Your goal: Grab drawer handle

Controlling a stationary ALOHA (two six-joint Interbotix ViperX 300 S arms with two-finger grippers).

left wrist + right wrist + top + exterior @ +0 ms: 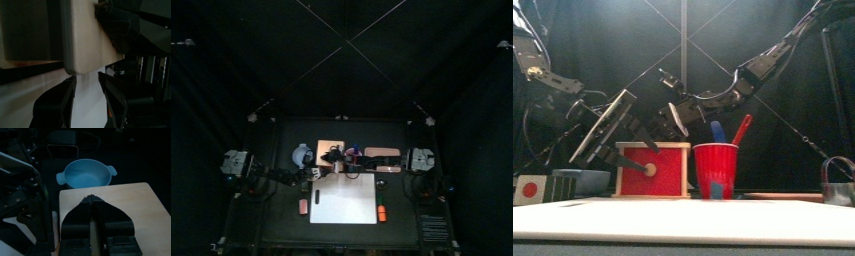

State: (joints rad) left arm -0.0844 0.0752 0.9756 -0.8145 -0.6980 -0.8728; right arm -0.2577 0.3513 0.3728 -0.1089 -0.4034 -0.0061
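The small wooden drawer box with a red front [653, 168] stands left of the red plastic cup [716, 170]; its light handle [637, 163] faces forward — left gripper [87, 86], fingers narrowly parted, is nearer; right gripper [93, 203] rests closed on top

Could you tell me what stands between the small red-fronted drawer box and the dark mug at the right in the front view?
In the front view, a red cup holding a blue and a red utensil stands just right of the drawer box; a flat tray lies between there and the mug.

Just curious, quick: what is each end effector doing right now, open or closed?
Left end effector: open, holding nothing.
Right end effector: closed, empty, above the wooden box.
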